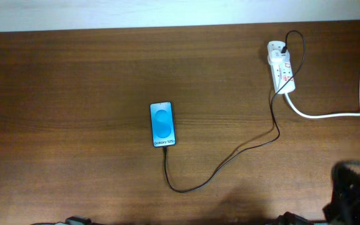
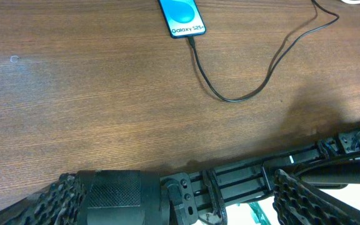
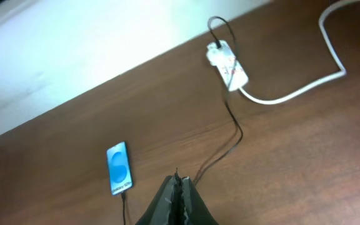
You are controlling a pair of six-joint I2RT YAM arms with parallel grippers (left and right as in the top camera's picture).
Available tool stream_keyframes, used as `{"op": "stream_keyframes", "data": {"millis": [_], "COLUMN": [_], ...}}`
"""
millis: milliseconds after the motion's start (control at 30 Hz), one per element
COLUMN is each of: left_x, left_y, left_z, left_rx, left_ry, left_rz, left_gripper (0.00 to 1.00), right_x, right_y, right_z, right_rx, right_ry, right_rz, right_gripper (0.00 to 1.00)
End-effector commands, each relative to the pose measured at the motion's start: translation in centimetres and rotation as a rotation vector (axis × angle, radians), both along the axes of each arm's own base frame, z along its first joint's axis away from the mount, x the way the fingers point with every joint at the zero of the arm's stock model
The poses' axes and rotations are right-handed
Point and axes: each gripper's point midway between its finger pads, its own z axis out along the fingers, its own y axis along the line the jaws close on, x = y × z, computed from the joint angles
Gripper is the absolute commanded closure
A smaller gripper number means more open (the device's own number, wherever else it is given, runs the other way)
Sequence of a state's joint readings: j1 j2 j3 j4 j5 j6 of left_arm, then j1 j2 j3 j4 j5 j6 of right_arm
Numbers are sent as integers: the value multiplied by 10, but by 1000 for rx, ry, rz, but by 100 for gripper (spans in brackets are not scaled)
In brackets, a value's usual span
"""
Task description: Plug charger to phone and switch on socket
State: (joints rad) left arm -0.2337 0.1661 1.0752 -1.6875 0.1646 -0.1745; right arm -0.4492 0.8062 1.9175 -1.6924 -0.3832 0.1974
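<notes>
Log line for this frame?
phone: flat, screen up | charger: tip at phone, plug in socket, on/off unclear | left gripper: open, empty | right gripper: shut, empty

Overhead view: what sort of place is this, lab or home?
Probably a robot test bench, not a lived-in desk: a brown wood-grain tabletop holding a slim blue-screened smartphone, its thin black charger cable and a small white power strip, with black robot arm hardware at the near edge.

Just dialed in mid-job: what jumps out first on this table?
The phone, its blue screen lit, lies at the middle of the table. A thin black cable loops from its near edge to the white power strip at the far right, whose thick white cord trails off right.
</notes>
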Motion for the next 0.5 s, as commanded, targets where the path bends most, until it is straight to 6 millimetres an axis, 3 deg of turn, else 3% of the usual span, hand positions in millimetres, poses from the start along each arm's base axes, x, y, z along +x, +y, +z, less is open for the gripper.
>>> {"op": "stream_keyframes", "data": {"millis": [0,300,333,367,467], "left_x": [-1,-1,-1,-1,-1], "left_y": [1,1,1,1,1], "left_z": [0,0,0,0,0], "left_rx": [9,9,9,9,9], "left_ry": [-10,-10,-10,-10,-10], "left_rz": [-9,-10,-10,-9,-9], "left_gripper": [1,1,1,1,1], "right_x": [-24,-90,-96,-102,-107], "right_y": [17,42,43,45,47], "right_z": [3,4,4,3,2], "right_rx": [-34,-113,-120,-127,-133], "right_ry": [-66,-259,-276,-295,-311], "right_rz": [73,148,149,149,150], "right_gripper": [89,59,46,2,2]}}
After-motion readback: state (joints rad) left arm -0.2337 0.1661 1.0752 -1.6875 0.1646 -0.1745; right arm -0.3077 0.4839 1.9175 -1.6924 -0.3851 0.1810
